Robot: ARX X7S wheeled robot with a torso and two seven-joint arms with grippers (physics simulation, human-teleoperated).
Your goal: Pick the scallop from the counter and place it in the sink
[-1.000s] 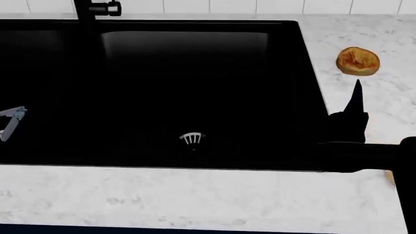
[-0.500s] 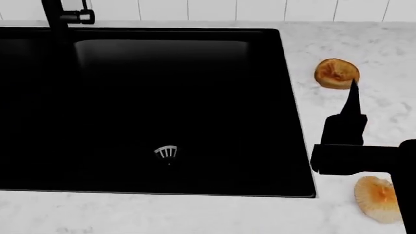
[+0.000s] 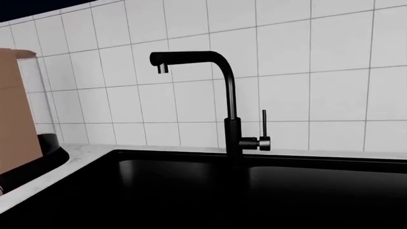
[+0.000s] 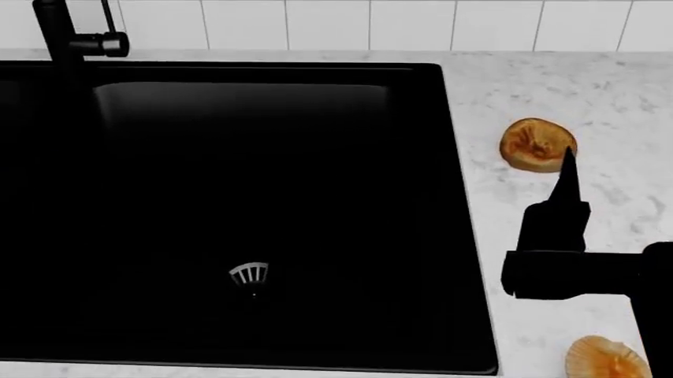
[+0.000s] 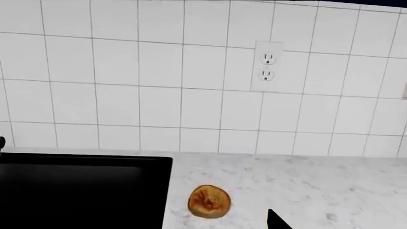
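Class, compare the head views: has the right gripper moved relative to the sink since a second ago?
Yes. The right gripper has shifted rightward, off the sink rim where it overlapped before, and is now fully over the counter.

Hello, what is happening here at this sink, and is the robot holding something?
The robot holds nothing that shows. Its right arm reaches out over the white counter beside the black sink, its gripper pointing near a round orange-brown item. The scallop lies on the counter nearer the robot, beside the arm, untouched. The sink shows nothing in it but its drain. The left gripper is not in view.
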